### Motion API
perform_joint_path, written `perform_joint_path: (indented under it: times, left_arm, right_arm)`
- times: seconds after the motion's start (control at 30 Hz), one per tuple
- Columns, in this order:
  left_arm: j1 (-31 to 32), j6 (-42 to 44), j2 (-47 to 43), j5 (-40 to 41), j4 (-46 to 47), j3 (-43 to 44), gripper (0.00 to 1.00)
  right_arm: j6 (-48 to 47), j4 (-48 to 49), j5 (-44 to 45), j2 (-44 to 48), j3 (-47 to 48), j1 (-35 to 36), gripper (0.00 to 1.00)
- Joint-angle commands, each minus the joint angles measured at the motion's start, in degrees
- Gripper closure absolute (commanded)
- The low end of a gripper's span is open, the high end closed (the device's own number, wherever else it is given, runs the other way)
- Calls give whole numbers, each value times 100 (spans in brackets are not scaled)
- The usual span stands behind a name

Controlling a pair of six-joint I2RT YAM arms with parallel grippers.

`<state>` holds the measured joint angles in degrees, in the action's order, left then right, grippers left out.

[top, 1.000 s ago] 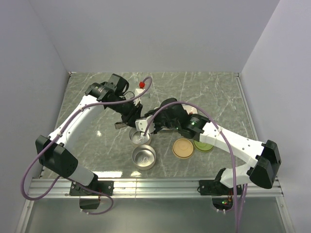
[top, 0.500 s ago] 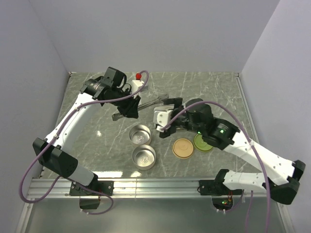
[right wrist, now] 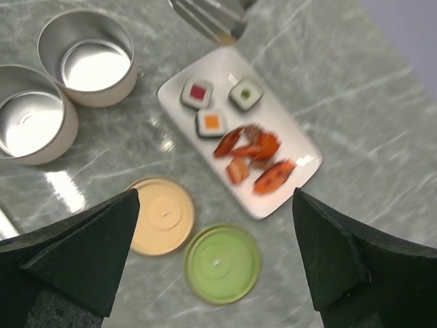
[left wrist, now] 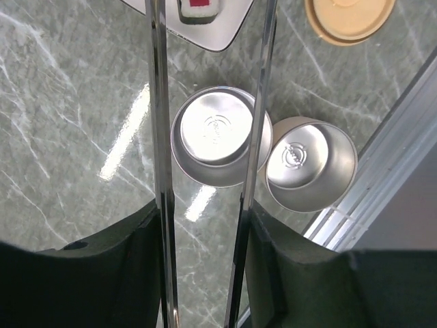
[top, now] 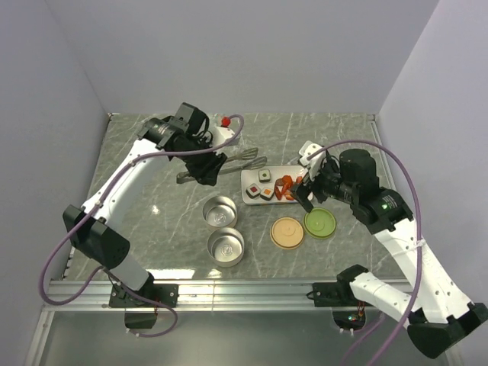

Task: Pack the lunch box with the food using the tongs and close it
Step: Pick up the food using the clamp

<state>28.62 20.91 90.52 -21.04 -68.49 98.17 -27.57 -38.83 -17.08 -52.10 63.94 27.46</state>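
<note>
Left end effector (left wrist: 205, 229) sits half-closed around the long slim silver metal tongs (left wrist: 158, 102), one dark pad against the outside of each thin arm, so we read it as holding them with the arms sprung apart. Their tips hang just off one corner of the white rectangular plate (right wrist: 300, 147), not yet over the food. On that plate lie three white square sushi blocks (right wrist: 212, 121) with red, orange and green tops, and just beside them a cluster of orange-red chunks (right wrist: 254, 156). The two round steel tubs (top: 220, 211) stand empty near the plate, touching each other (or very nearly).

Our first worry is the hold itself. The pads bear on thin, smooth metal, so too light a squeeze could let the tongs pivot or slide, and too hard a one would shut the tips before they straddle a piece. The chunks lie against one another, so the tips might pinch two at once or drag a neighbour over the plate's low rim. The sushi blocks look smooth-sided and could pop free on the way to a tub.

A bump on either tub would likely shove both, perhaps into the tan round lid (top: 287, 232) and green round lid (top: 319, 223) lying flat close by. The marbled grey-green counter (top: 343, 145) looks glossy, so a nudged plate may skate.

Right end effector (top: 311, 179), spread wide and empty, hangs over the plate's far end and the lids, where we think it could clash with the tongs.
</note>
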Motion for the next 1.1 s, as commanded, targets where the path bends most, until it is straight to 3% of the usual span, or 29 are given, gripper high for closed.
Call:
perform_joint_path:
  times: [0.0, 0.23, 0.53, 0.77, 1.07]
  left_arm:
    - [134, 116, 185, 292, -24, 308, 51]
    - [302, 247, 896, 882, 2, 694, 48]
    - [425, 1011, 1626, 1496, -103, 1195, 46]
    - [460, 1433, 2039, 1761, 90, 1292, 43]
    - [574, 1715, 2330, 2086, 467, 1222, 42]
  right_arm:
    - [770, -353, -663, 24, -136, -442, 0]
    - [1193, -590, -1227, -222, 92, -1357, 0]
    - [1395, -1003, -1780, -617, 399, -1753, 0]
    - [2089, -548, -2185, -609, 347, -1929, 0]
    - [2186, -433, -2546, -617, 312, -2105, 0]
